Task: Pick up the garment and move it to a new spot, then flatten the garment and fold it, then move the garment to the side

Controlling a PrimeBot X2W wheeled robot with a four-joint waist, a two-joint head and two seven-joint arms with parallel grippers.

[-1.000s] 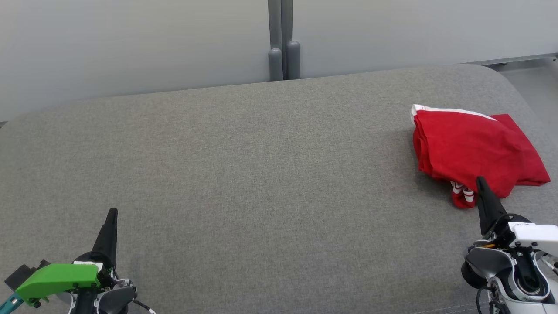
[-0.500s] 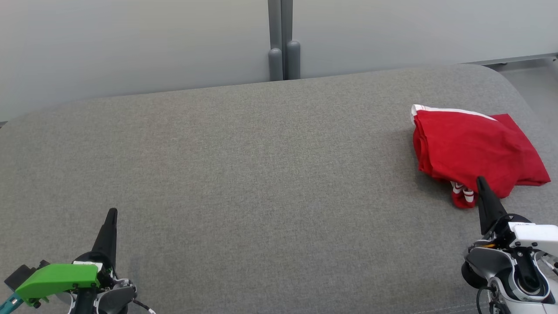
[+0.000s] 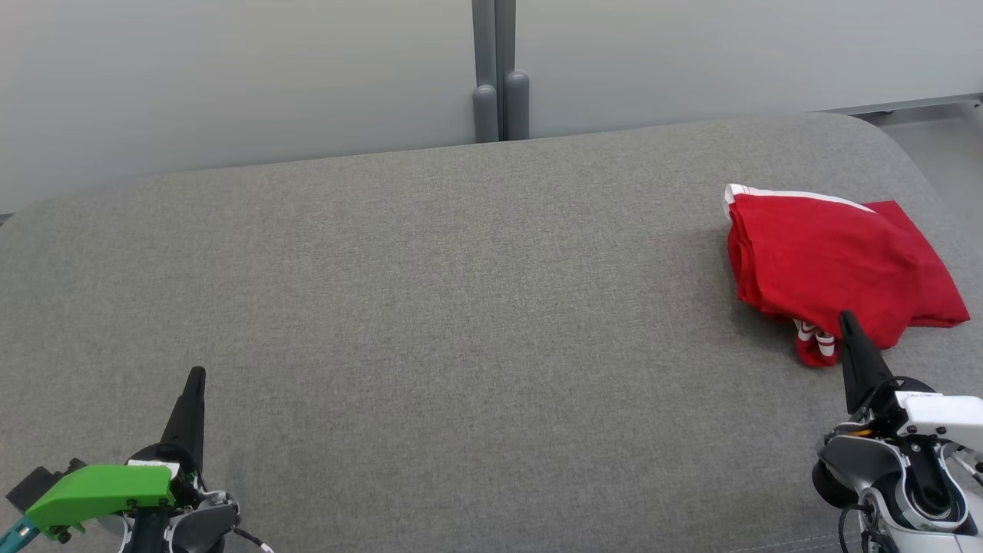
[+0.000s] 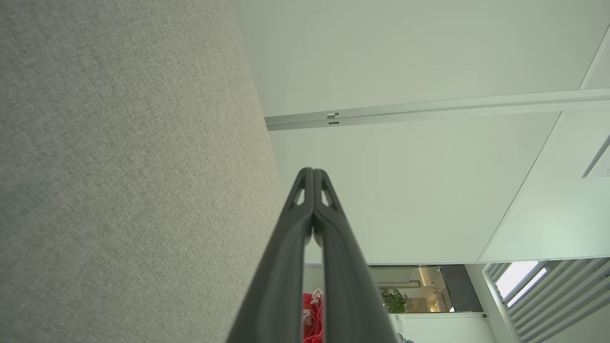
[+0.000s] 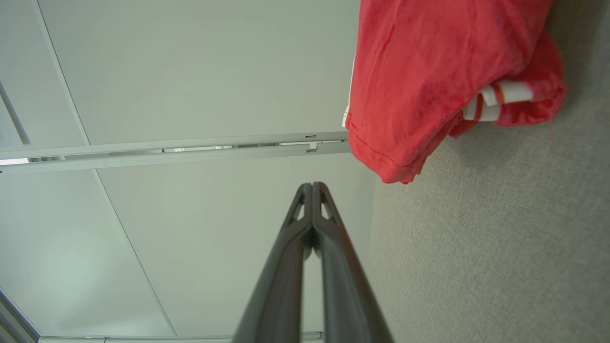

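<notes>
Here we are at the grey fabric-topped table (image 3: 461, 307). The red garment (image 3: 837, 261) sits folded in a layered stack far over on the robot's right side, close to the table's rounded corner. White trim runs along its far edge, and a small red-and-white striped bit pokes out from under the near edge. The right claw (image 3: 845, 316) hovers just in front of that stack, its two dark fingers pressed tight together with nothing pinched between them. The tip points toward the near hem and looks clear of the cloth. On the other side, well apart from the garment, the left claw (image 3: 196, 374) is pressed together too. It is empty and sits above bare grey fabric, with a green block (image 3: 100, 488) on its wrist. Pale wall panels (image 3: 230, 77) stand behind the table.
</notes>
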